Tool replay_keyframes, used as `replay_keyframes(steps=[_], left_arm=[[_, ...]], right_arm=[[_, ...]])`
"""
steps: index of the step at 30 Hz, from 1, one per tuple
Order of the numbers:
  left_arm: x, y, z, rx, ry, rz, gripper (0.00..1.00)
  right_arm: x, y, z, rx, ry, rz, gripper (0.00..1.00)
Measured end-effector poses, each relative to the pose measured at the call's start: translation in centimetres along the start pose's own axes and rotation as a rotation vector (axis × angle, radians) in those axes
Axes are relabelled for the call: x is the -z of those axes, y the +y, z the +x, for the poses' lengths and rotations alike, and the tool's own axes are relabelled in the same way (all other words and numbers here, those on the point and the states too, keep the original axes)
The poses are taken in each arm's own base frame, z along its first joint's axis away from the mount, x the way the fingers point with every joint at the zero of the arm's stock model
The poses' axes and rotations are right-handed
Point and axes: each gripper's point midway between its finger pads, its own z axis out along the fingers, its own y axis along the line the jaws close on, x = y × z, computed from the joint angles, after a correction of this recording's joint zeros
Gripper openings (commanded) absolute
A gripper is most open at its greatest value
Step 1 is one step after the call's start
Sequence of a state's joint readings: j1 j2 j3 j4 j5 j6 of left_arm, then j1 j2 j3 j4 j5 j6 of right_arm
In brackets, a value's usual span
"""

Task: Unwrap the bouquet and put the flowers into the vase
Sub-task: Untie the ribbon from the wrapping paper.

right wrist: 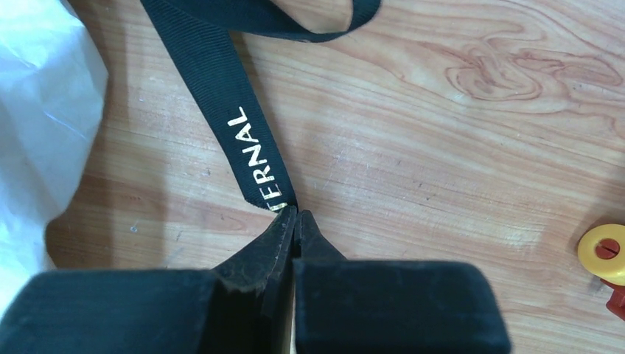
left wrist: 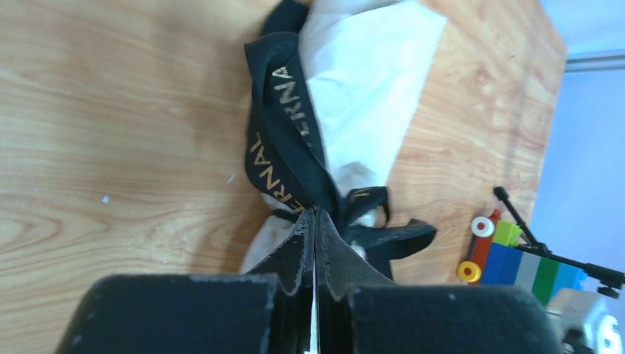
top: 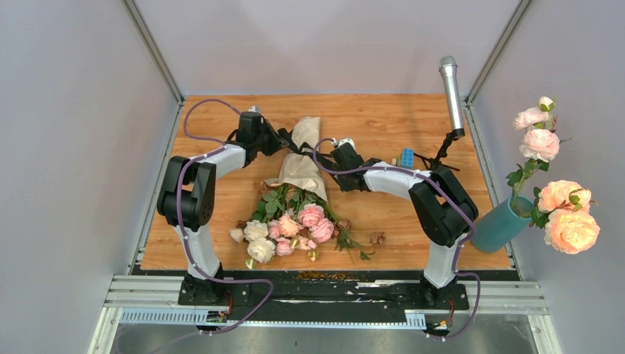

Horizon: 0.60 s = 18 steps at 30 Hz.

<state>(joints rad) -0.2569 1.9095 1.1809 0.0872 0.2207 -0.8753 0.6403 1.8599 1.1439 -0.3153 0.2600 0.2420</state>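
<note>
The bouquet [top: 295, 199] lies mid-table in tan paper [top: 304, 158], its small pink and cream flowers [top: 284, 227] pointing toward the arms. A black ribbon [top: 301, 141] with gold lettering ties the paper's narrow part. My left gripper [top: 283, 144] is shut on the ribbon [left wrist: 284, 125] at the knot, fingertips pinched together [left wrist: 315, 212] against the white paper [left wrist: 361, 81]. My right gripper [top: 332, 152] is shut on a loose ribbon end [right wrist: 239, 125], its tips [right wrist: 295, 211] just above the wood. The teal vase [top: 501, 225] leans at the table's right edge.
Large peach-orange roses [top: 564, 214] stand in the vase. A silver microphone [top: 451, 92] on a black stand rises at the back right. A coloured toy-brick piece [top: 406, 157] lies beside the right arm, also seen as bricks [left wrist: 516, 254] and a yellow ring [right wrist: 606, 249]. Dried bits litter the front edge [top: 324, 275].
</note>
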Motion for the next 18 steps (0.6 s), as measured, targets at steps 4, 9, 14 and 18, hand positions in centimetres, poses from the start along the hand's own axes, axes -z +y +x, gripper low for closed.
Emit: replay_keyframes(steps=[4,9,14,18], left_arm=[[1.2,-2.1,-1.7,-0.044,-0.066,0.050,0.00],[1.5,-2.7,-1.8,-0.106,-0.078,0.066,0.00],[1.4,-2.8,-1.1,-0.197,-0.064,0.055,0.00],[1.4,-3.7,-0.1,-0.314,-0.045,0.060,0.05]], right_arm=[[0.0,0.0,0.0,0.000,0.000,0.000,0.00],[0.0,0.0,0.0,0.000,0.000,0.000,0.00],[0.0,0.0,0.0,0.000,0.000,0.000,0.00],[0.1,0.0,0.1,-0.002,0.000,0.000,0.00]])
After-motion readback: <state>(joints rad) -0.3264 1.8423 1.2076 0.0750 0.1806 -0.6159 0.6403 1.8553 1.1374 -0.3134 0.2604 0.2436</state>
